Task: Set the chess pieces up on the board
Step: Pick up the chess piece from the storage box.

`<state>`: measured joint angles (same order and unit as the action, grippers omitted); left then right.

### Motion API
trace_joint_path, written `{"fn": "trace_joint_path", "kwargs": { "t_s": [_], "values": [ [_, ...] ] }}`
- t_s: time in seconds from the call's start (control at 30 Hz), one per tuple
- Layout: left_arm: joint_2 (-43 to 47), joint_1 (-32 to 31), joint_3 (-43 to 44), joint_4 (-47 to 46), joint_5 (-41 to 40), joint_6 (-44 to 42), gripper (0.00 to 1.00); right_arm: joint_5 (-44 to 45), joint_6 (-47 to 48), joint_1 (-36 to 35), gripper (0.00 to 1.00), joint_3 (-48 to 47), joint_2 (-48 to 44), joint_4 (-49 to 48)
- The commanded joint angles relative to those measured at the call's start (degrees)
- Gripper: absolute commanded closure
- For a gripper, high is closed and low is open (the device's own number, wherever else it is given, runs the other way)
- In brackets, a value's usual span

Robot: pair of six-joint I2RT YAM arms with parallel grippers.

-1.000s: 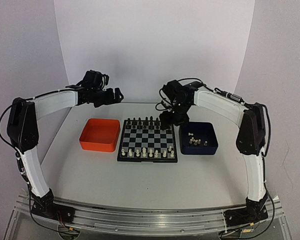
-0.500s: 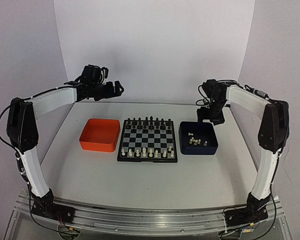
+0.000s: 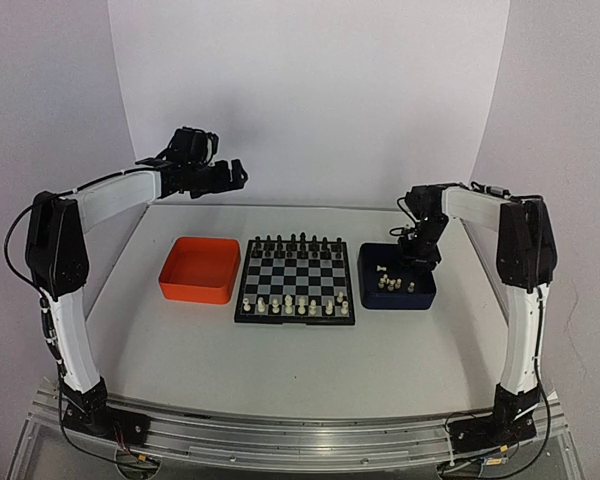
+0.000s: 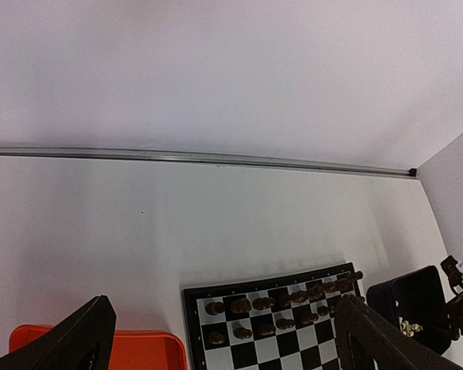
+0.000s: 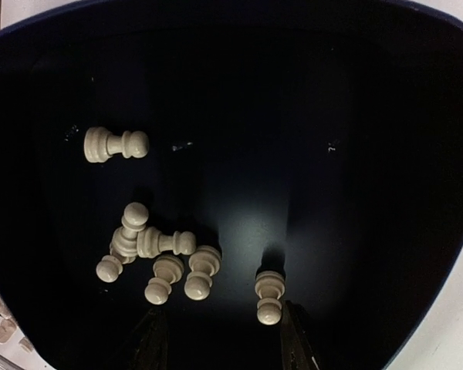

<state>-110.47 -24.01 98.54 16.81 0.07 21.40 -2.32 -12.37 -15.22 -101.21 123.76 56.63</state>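
The board (image 3: 296,272) sits between the orange tray (image 3: 194,291) and the dark blue tray (image 3: 400,301). Black pieces (image 3: 292,243) line its far rows and cream-white ones its near rows, which look incomplete from overhead, as far as we can judge.

The rest of the chess pieces (image 5: 156,250) lie toppled on the dark blue tray's floor. There are seven: one apart at the left, five in a touching heap, and one alone toward the right. That explains why the right gripper (image 5: 220,320) hangs nose-down over this tray, and we read it as lining up the next pick. Its jaws stand apart with nothing between them. The lone piece (image 5: 268,297) lies just inside one finger, and we cannot tell whether they touch. The right arm reaches forward, its forearm bent inward and down.

The left gripper (image 3: 228,176) is held high behind the orange tray on an outstretched arm. Its jaws are spread wide and empty, probably to keep clear of the board.
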Motion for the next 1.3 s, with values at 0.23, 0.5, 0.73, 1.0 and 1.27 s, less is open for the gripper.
{"fn": "trace_joint_path", "kwargs": {
  "t_s": [0.23,0.5,0.73,1.0,1.27],
  "values": [
    [-2.78,0.36,6.21,2.22,-1.02,1.22,0.0,-4.23,2.78,0.54,0.64,-4.72,3.75,1.3],
    [-2.59,0.31,5.8,2.52,-1.04,1.52,0.0,-5.46,3.14,0.54,0.7,-4.4,4.53,1.94],
    [-2.57,0.37,5.56,2.41,-0.8,1.53,0.0,-5.0,2.97,0.54,0.78,-4.77,5.35,2.27],
    [-2.86,0.37,5.62,2.34,-0.5,1.19,0.0,-5.45,2.69,0.56,0.8,-4.67,5.88,2.54],
    [-3.04,0.37,5.46,2.05,-0.25,1.11,0.0,-6.59,1.8,0.52,0.81,-5.13,7.03,2.56]
  ]
}}
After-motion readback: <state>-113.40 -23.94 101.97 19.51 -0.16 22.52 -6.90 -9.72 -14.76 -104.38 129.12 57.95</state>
